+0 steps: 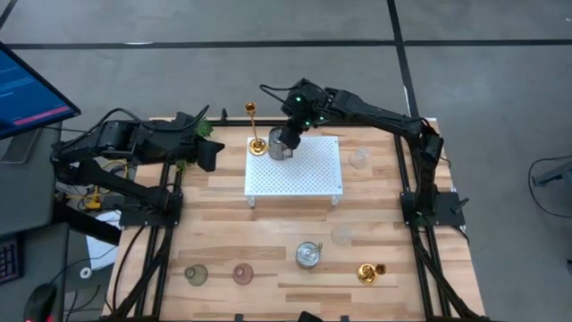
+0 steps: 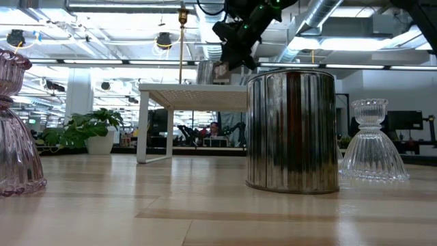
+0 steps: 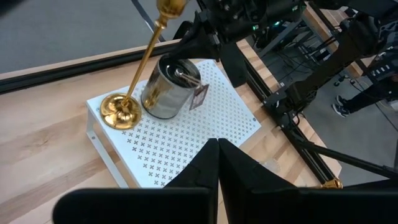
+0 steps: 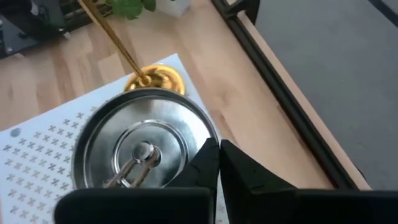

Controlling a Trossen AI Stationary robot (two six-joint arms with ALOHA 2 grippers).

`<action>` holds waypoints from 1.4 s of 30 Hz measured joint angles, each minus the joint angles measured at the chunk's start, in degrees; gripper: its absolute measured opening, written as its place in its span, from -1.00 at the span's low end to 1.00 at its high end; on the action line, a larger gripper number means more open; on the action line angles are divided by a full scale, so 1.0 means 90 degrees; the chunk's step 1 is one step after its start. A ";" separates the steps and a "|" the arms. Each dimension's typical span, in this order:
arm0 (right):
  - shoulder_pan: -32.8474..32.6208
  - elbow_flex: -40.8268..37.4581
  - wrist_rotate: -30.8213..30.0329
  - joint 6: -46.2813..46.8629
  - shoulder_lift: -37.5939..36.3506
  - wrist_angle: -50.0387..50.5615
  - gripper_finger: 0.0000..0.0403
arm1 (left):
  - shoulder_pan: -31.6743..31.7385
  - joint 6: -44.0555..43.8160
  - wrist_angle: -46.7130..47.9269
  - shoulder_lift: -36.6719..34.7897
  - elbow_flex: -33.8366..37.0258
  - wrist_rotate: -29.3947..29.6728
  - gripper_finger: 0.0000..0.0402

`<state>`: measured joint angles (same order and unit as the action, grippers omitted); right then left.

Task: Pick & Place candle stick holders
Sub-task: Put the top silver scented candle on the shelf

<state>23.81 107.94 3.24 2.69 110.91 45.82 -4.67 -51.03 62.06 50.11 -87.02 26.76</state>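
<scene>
A silvery cup [image 1: 280,146] stands on the white perforated stand [image 1: 304,174], next to the tall gold candle stick holder [image 1: 256,134] at the stand's far left corner. My right gripper [image 4: 219,146] is shut at the cup's rim. My left gripper [image 1: 211,154] hangs shut over the table's left side and holds nothing. Near the front edge stand a greenish holder [image 1: 196,275], a pinkish one [image 1: 242,274], a second silvery cup [image 1: 308,255] and one small gold holder [image 1: 368,273]. Clear glass holders [image 1: 359,159] [image 1: 341,236] stand on the right. My right gripper pinches the silvery cup's rim [image 4: 210,138] on the side toward the table's right, one finger [image 4: 202,168] inside the cup and one outside. The fingers slant down from above and from the right. The cup is upright, its base at the stand's top [image 2: 208,83].
A green leafy plant [image 1: 202,131] sits at the far left, close to my left arm. The stand's near and right parts [image 1: 313,179] are bare. A monitor [image 1: 27,89] stands off the table's left side.
</scene>
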 joint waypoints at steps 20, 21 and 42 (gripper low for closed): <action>0.0029 0.0055 -0.0213 -0.0209 0.0019 0.0019 -1.00 | 0.0002 0.0000 -0.0049 0.0000 0.0000 0.0000 -0.97; 0.0026 0.0099 -0.0242 -0.0256 0.0025 0.0064 -1.00 | 0.0000 0.0000 -0.0049 0.0000 0.0000 0.0000 -0.97; -0.0024 0.0250 -0.0352 -0.0301 0.0039 0.0067 -1.00 | 0.0002 0.0022 -0.0101 0.0060 0.0000 -0.0001 -0.96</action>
<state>23.59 110.19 0.08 -0.01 111.26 46.42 -4.64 -50.83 61.16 50.65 -87.02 26.75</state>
